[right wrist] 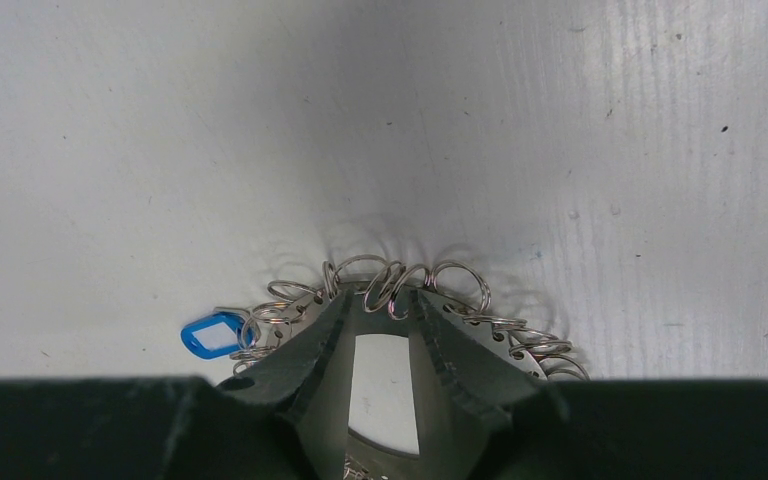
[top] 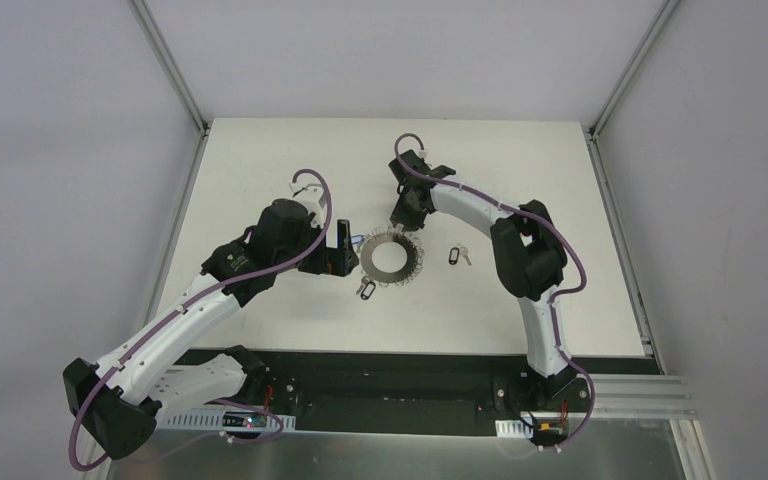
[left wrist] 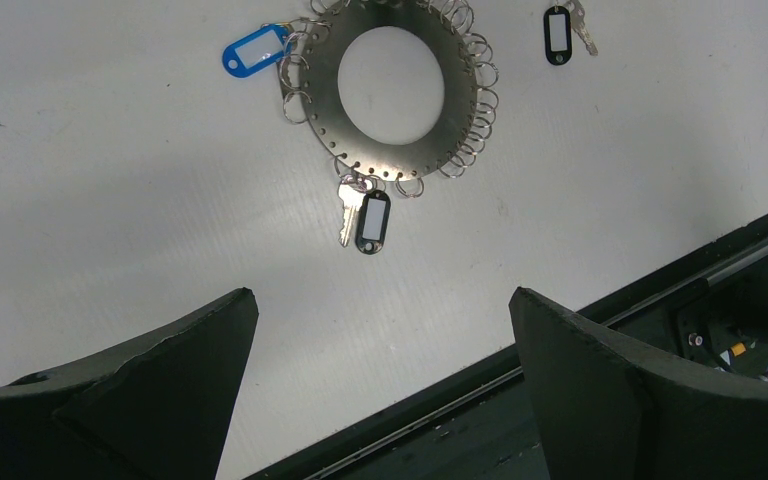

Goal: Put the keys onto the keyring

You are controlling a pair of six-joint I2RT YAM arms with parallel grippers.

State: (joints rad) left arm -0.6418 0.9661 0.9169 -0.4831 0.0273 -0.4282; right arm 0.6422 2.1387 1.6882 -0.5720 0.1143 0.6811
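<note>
Grey metal keyring (top: 371,260) lies flat on the white tabletop (top: 260,160), a little left of centre in the overhead view, between the two claws. Small wire loops (left wrist: 477,120) crowd its rim.

From the left wrist camera, a silver key with a black tag (left wrist: 370,220) hangs off the lower edge of the keyring (left wrist: 392,155), key and tag lying side by side on the tabletop. A blue tag (left wrist: 257,48) rests against the loops at the ring's upper left. A second black-tagged key (left wrist: 557,35) lies loose at the upper right of that frame, apart from the ring; overhead it sits just right of the ring (top: 454,257).

The left claw (left wrist: 380,295) stands spread wide with nothing between its fingers, hovering at the ring's left side in the overhead view (top: 350,252).

The right claw (top: 401,225) points down at the ring's upper edge. Its own camera shows the fingers (right wrist: 325,335) drawn close with a narrow gap, the tips either side of one wire loop (right wrist: 392,300) on the rim. Whether they actually pinch that loop I cannot tell. The blue tag (right wrist: 215,335) shows at the lower left of that frame, beside the loops.
</note>
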